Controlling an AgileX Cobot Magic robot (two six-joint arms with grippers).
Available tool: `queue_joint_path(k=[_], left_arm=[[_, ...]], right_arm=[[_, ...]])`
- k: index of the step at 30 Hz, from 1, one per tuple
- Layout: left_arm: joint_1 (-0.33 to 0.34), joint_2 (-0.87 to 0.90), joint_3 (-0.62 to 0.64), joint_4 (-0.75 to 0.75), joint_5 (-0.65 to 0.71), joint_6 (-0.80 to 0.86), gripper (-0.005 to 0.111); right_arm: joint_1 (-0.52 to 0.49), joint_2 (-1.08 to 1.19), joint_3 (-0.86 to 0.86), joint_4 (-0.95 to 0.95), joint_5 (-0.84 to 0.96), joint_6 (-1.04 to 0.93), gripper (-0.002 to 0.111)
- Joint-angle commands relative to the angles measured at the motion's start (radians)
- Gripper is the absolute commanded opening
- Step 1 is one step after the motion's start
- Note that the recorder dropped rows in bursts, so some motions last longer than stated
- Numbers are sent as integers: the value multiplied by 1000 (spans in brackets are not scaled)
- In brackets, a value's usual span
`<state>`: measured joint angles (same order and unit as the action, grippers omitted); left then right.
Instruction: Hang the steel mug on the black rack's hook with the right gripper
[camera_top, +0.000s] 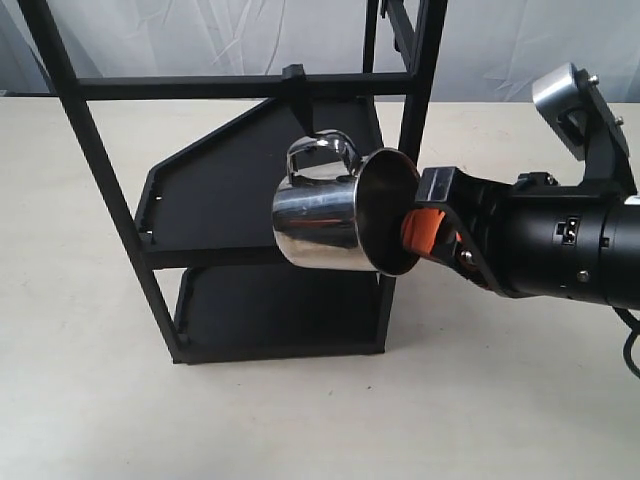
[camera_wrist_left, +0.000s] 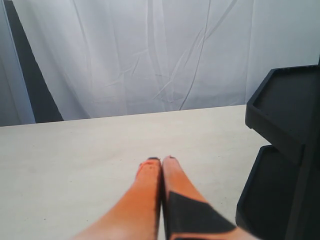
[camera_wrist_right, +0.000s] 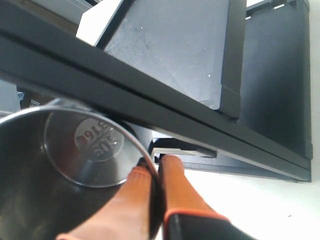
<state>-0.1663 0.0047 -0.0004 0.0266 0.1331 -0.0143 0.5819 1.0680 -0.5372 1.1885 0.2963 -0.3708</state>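
One pale beige tabletop (camera_top: 300, 420), white creased curtain (camera_wrist_left: 150, 50) behind black rack (camera_top: 260, 200).

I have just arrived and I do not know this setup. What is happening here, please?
The right claw grips the steel mug by its rim, holding it on its side in front of the black rack. The mug's handle is up beside the hook under the upper crossbar. The left claw is shut and holds nothing, away over the table.

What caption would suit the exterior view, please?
Right hand holds the steel mug sideways by its rim, handle beneath the black rack's hook.
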Motion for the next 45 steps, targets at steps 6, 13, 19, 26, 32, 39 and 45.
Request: queue_joint_path(k=[6,13,19,26,32,39,45], left_arm=[[-5,-5,0,3,-5,-2,2],[-5,-5,0,3,-5,-2,2],[-5,-5,0,3,-5,-2,2],[-5,-5,0,3,-5,-2,2],[-5,-5,0,3,-5,-2,2],[-5,-5,0,3,-5,-2,2],[-5,-5,0,3,-5,-2,2]], right_arm=[[-4,18,13,-56,-15,-16,30],[-4,18,13,-56,-6,5,54],[-4,-52,13,-35,7,7,54],[-4,-193,13,-94,-18,7,48],[-4,-284,13,-301,-40,7,-1],[-4,-299,13,-361,-110,7,-1],[-4,-299,13,-361,-110,5,-1]])
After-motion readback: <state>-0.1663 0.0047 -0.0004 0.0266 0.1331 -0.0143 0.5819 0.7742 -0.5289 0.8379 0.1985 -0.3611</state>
